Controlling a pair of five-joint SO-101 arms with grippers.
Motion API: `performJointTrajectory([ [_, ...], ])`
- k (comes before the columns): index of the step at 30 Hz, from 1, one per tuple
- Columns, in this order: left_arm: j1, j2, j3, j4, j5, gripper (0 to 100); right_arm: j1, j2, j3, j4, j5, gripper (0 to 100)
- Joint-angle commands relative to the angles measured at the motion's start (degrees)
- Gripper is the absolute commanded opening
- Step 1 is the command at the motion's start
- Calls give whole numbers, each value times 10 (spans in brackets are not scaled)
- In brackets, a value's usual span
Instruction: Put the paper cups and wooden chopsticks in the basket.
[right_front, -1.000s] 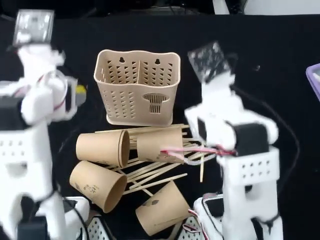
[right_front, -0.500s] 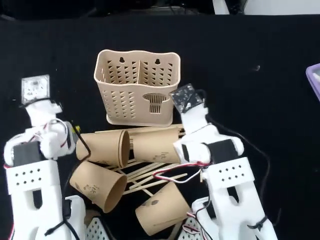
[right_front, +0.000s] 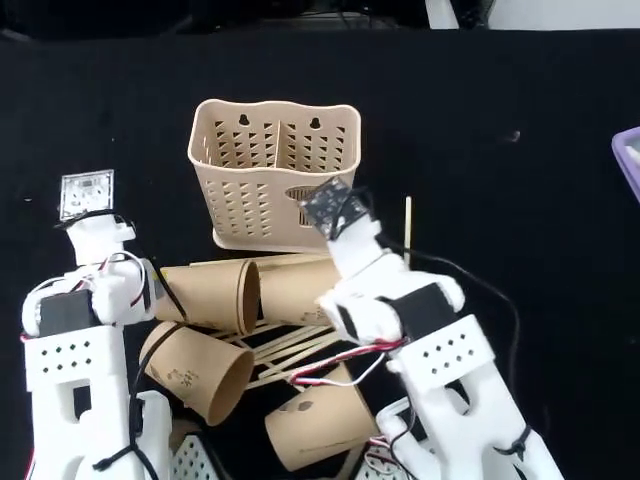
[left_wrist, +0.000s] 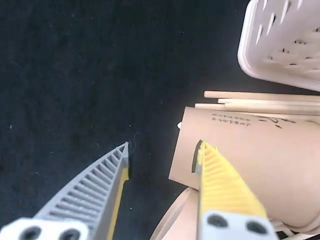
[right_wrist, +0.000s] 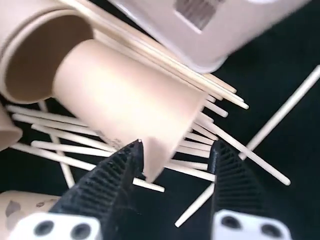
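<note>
Black fingers of the right gripper (right_wrist: 177, 147) stood apart, holding nothing, with the open end of a lying paper cup (right_wrist: 125, 95) poking between their tips. Wooden chopsticks (right_wrist: 200, 82) lay under and past that cup, and the basket (right_wrist: 215, 30) stood just beyond it. Only a corner of the cup sat inside the gap, so I judged a sound grasp needed the fingers shifted further along its body, lowered clear of the sticks, then closed softly, since thin paper would crush. The left gripper (left_wrist: 162, 150) was open too, its yellow finger over the closed end of another cup (left_wrist: 260, 155), its grey finger over bare black cloth (left_wrist: 75, 60); the basket lay past that cup as well
</note>
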Motion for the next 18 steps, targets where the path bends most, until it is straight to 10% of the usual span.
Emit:
performJointTrajectory([
  [1,7,-9,-5,-8,2,220,-22,-18,7,0,-5,220],
  [13,6,-9,-5,-8,2,220,4,-19,64,-35,0,215],
  [18,2,-9,-4,-8,2,220,7,-20,36,-34,43,34],
])
